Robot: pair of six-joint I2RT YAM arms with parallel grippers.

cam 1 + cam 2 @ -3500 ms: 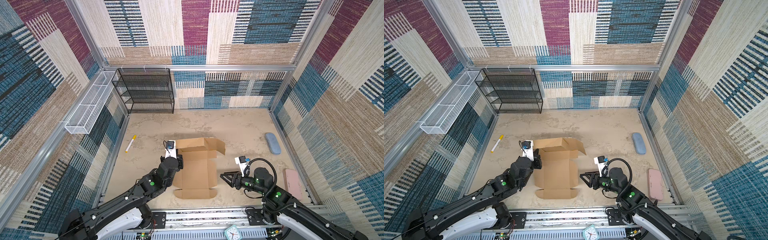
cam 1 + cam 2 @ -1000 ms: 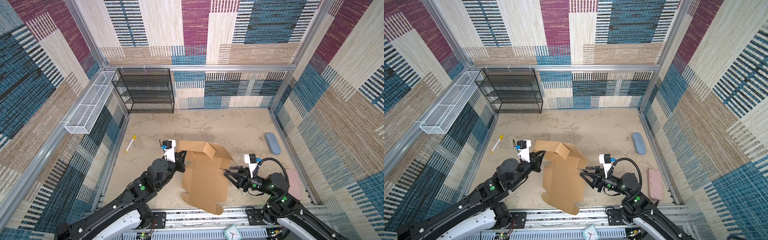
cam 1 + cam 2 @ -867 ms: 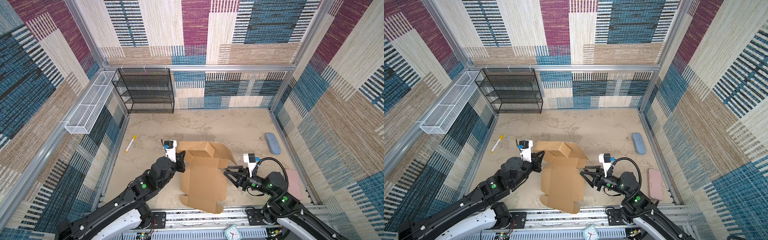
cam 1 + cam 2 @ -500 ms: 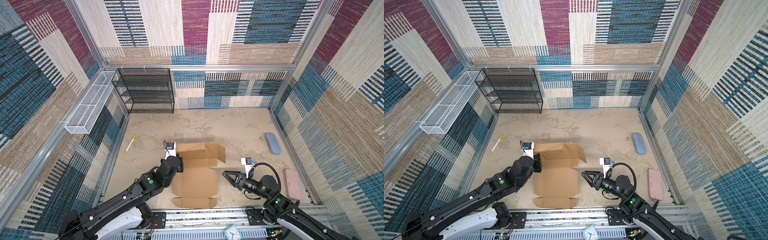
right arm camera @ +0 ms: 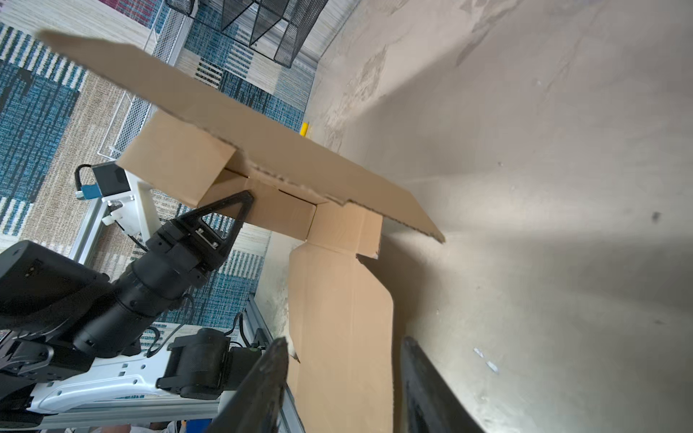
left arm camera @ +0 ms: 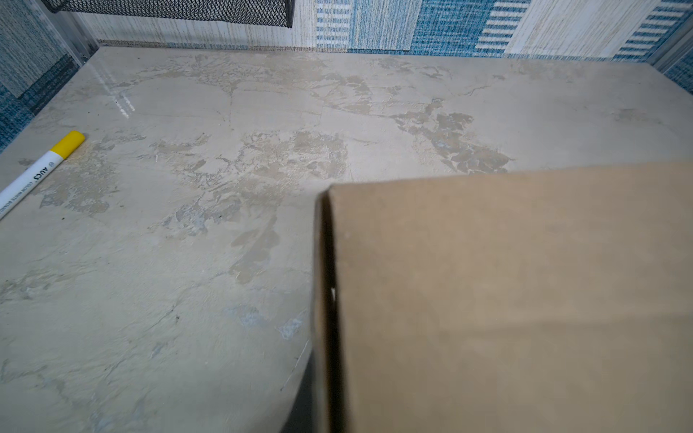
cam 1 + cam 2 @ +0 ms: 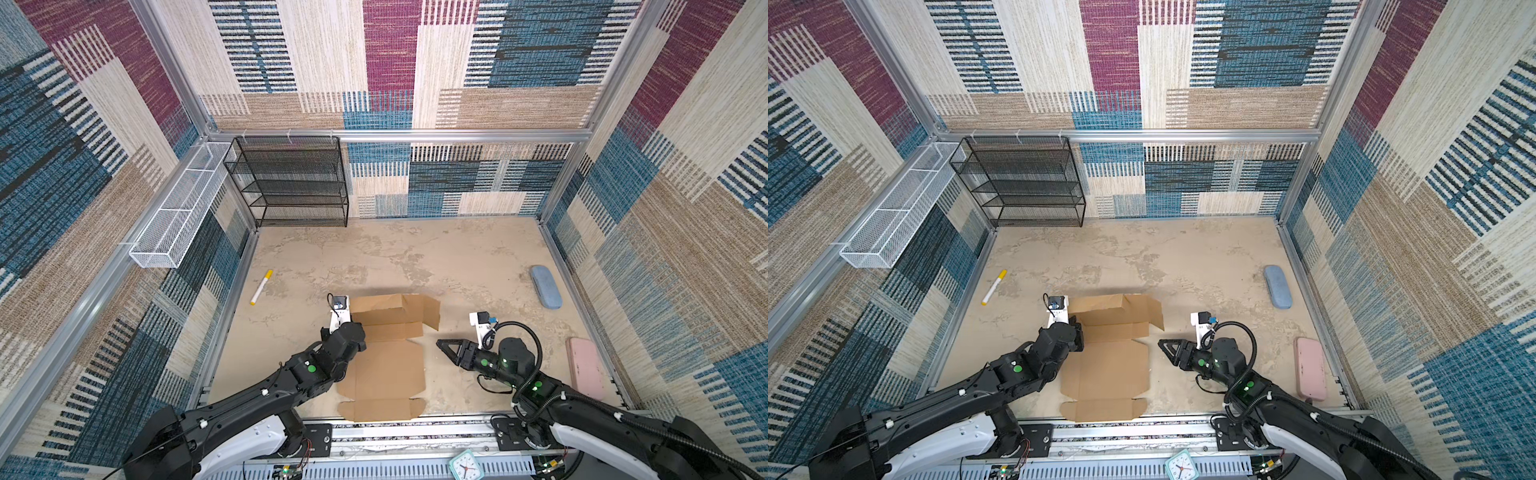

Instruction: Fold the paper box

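Observation:
The paper box [image 7: 384,368] is a brown cardboard sheet lying flat near the table's front edge in both top views, with its far panels [image 7: 1108,316] folded up. My left gripper [image 7: 352,329] is shut on the raised left flap; the right wrist view shows its black fingers [image 5: 240,204] pinched on that flap. In the left wrist view cardboard [image 6: 506,300] fills the near field and hides the fingers. My right gripper [image 7: 441,344] hovers open just right of the sheet's right edge, apart from it, with nothing between its fingers [image 5: 279,352].
A white marker with a yellow cap [image 7: 261,286] lies left of the box. A blue case [image 7: 545,286] and a pink case [image 7: 586,368] lie at the right. A black mesh shelf [image 7: 299,183] stands at the back left, beside a white wire basket [image 7: 178,212].
A second ago the sheet was lifted and tilted, with my right gripper at its right edge. It now lies flat and square, and the right gripper hovers just to the right of it.

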